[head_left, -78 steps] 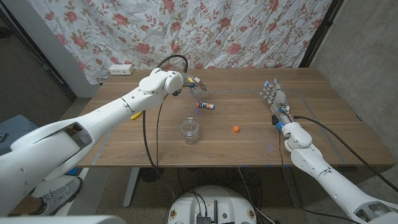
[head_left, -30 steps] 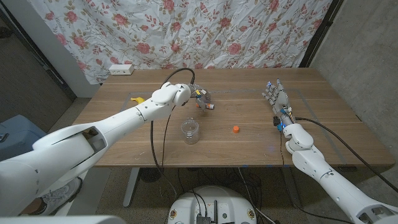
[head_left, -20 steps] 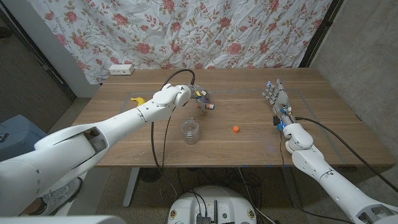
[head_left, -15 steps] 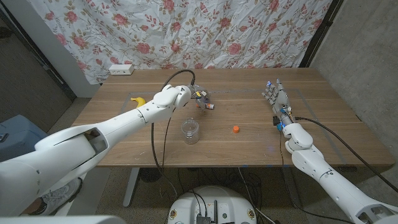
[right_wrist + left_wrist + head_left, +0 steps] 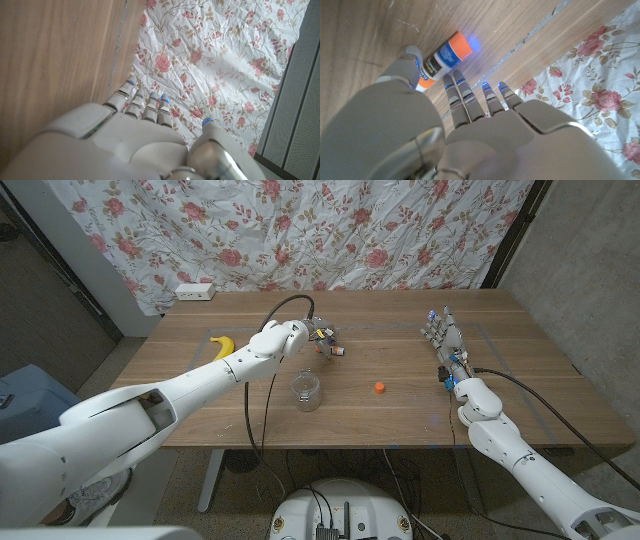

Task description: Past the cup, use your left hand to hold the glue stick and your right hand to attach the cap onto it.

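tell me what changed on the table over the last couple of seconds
The left hand came down from above the glue stick to table level beside it; a fingertip is near its white end, no grip visible. As the arm shifted, a banana came into sight. The cup, the cap and the right hand stayed put.

On the wooden table [image 5: 520, 385]: one glue stick [image 5: 334, 349], lying at the fingertips of the left hand [image 5: 318, 335]; one orange cap [image 5: 380, 388], between the two hands; one clear cup [image 5: 306, 390], just nearer than the left hand; one banana [image 5: 222, 343], beside the left arm; one white power strip [image 5: 194, 291], far behind that arm; two robot hands, the right hand [image 5: 443, 336] well apart from the cap.
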